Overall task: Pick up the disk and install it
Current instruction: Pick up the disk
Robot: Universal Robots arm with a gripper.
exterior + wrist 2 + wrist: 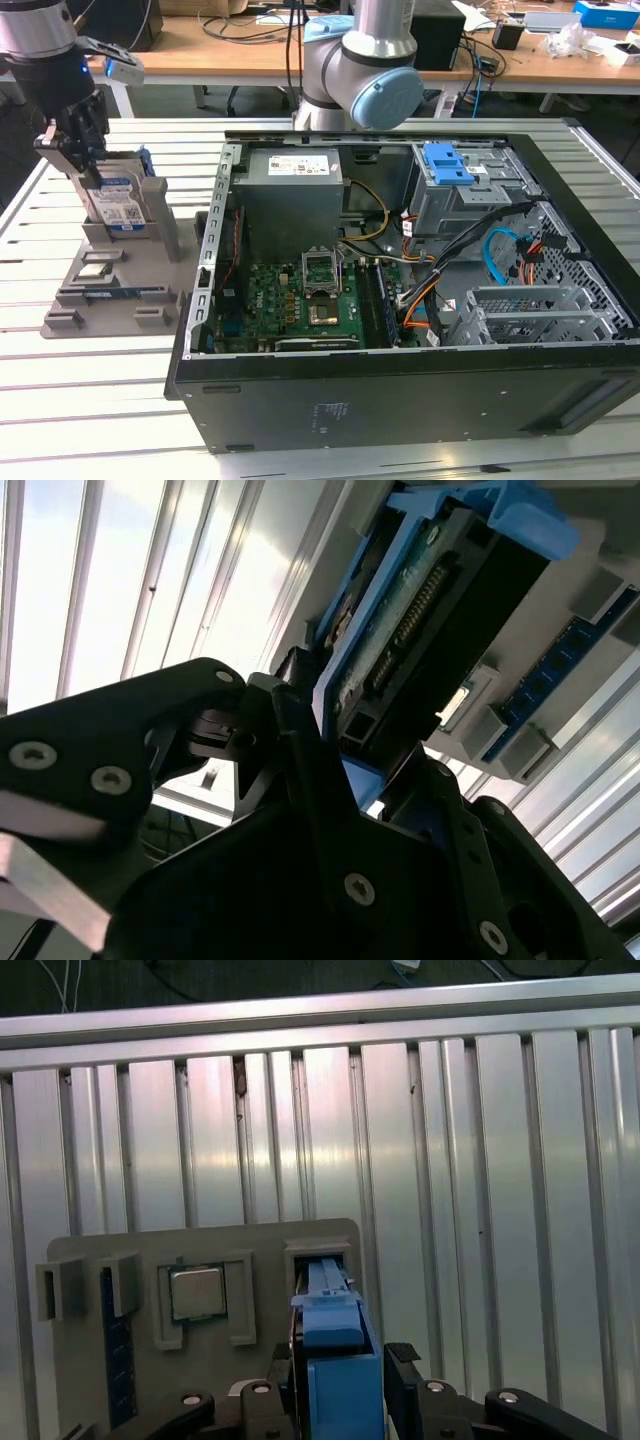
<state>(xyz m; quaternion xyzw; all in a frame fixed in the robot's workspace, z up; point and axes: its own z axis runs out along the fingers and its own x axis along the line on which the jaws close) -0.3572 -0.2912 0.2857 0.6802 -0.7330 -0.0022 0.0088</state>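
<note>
The disk (118, 208), a silver-grey drive with a white-and-blue label in a blue carrier, stands on edge in a grey holder (110, 290) at the exterior view's left. My gripper (85, 160) comes down on its top edge. In the first wrist view the black fingers (405, 1370) stand on both sides of the blue carrier (335, 1350), and the gripper (340, 1385) is not yet shut on it. The second wrist view shows the disk's connector side (420, 620) rising out from between the fingers of the gripper (350, 780). The disk's lower end still sits at the holder's slot.
An open black computer case (400, 400) lies on the slatted metal table, with a grey drive cage topped by a blue latch (450, 165) at its far right. The holder also carries a processor chip (197, 1293) and a memory stick (115, 1350). The arm's base (370, 80) stands behind the case.
</note>
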